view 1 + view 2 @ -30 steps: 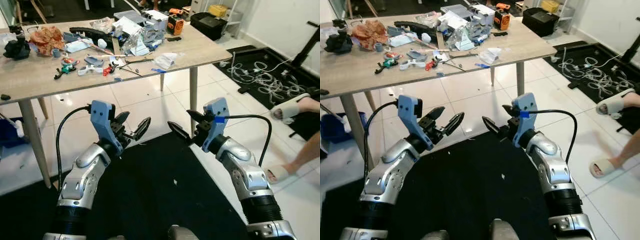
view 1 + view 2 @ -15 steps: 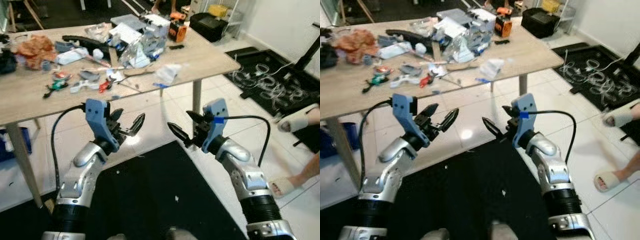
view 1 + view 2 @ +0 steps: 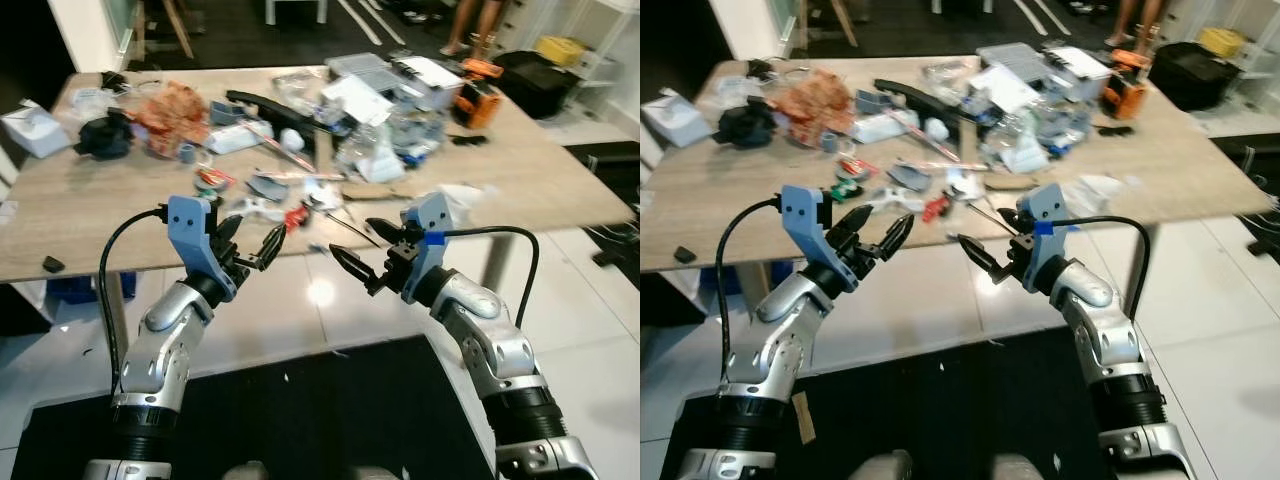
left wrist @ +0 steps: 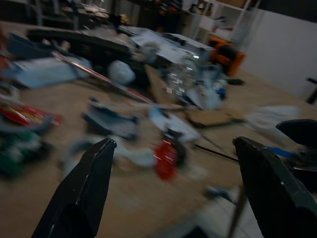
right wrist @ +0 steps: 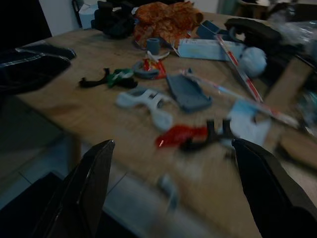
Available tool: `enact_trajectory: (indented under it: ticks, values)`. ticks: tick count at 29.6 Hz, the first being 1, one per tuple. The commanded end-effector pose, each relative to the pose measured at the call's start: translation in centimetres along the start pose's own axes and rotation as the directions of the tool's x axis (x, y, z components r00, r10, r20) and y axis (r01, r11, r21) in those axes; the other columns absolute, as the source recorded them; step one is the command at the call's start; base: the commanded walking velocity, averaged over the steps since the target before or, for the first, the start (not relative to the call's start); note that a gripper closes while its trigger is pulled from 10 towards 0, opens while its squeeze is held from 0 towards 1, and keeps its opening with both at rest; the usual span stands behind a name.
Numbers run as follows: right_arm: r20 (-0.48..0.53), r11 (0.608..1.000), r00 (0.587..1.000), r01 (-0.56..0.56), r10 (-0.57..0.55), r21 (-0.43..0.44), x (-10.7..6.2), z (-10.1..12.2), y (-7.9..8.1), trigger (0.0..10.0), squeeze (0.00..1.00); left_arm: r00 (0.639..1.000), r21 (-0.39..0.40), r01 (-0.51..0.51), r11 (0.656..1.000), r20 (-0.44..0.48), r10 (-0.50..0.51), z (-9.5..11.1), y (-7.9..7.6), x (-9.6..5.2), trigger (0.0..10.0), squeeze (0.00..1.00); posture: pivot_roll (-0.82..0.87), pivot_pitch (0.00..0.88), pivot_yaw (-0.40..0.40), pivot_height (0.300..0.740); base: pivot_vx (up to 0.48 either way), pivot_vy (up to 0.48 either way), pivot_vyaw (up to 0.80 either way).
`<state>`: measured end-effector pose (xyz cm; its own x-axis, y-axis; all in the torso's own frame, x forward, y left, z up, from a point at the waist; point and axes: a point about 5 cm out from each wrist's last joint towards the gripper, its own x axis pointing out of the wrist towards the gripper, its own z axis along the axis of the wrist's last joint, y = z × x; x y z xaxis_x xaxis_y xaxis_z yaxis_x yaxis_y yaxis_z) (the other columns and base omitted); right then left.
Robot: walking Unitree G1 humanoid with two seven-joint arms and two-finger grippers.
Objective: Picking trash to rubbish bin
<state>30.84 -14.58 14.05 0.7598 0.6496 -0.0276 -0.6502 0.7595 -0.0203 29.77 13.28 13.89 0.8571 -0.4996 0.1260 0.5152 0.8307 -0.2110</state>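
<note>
One table carrying one orange crumpled wrapper, one black cloth bundle, one orange tool case and one long black bar; two grippers, four fingers.

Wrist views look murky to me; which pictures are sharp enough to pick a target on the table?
Left wrist view: dim, clutter smeared by blur. Right wrist view: dim, the red-and-black tool and near edge blurred, farther items crisper. Left eye view: bright, grippers sharp but table clutter blurred, floor glare under the table; right eye view much the same, both end effectors open.
</note>
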Motion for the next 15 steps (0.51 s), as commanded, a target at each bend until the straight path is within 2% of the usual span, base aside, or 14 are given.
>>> enact_trajectory:
  ticks: [1,4,6,9,13,15]
  values:
    - [-0.02,1.0,1.0,-0.016,0.016,-0.01,-0.4,0.0,-0.1,10.0,0.0,1.0,0.01,0.012,1.0,-0.017,-0.012,-0.3,-0.2,0.0,10.0,0.0,-0.08,0.0,-0.025,0.74,0.48,0.0,0.79]
    - [-0.041,0.999,0.998,-0.043,0.042,-0.028,-0.8,-0.1,-0.2,10.0,0.0,0.999,0.014,0.021,1.0,-0.026,-0.021,-0.3,-0.3,-0.1,10.0,0.0,-0.08,0.0,-0.025,0.74,0.43,0.0,0.8]
    - [-0.055,0.995,0.996,-0.08,0.077,-0.051,-1.4,0.1,-0.2,10.0,0.0,0.999,0.009,0.024,1.0,-0.027,-0.024,-0.1,-0.2,-0.2,10.0,0.0,-0.07,0.0,-0.026,0.74,0.0,0.0,0.69]
    - [-0.061,0.994,0.994,-0.09,0.087,-0.061,-1.7,0.2,-0.3,10.0,0.0,0.999,0.012,0.032,0.999,-0.032,-0.031,-0.1,-0.2,-0.3,10.0,0.0,-0.07,0.0,-0.026,0.74,0.0,0.0,0.0]
    - [-0.099,0.988,0.993,0.054,-0.069,-0.145,-3.0,1.7,-3.4,10.0,0.0,0.979,0.146,0.158,0.976,-0.151,-0.136,0.0,0.1,-1.5,10.0,0.0,-0.07,0.0,-0.025,0.74,0.0,0.0,0.0]
    - [-0.11,0.984,0.989,0.081,-0.099,-0.156,-3.1,1.8,-3.8,10.0,0.0,0.973,0.168,0.185,0.968,-0.171,-0.157,0.0,0.1,-1.7,10.0,0.0,-0.07,0.0,-0.025,0.74,0.0,0.0,0.0]
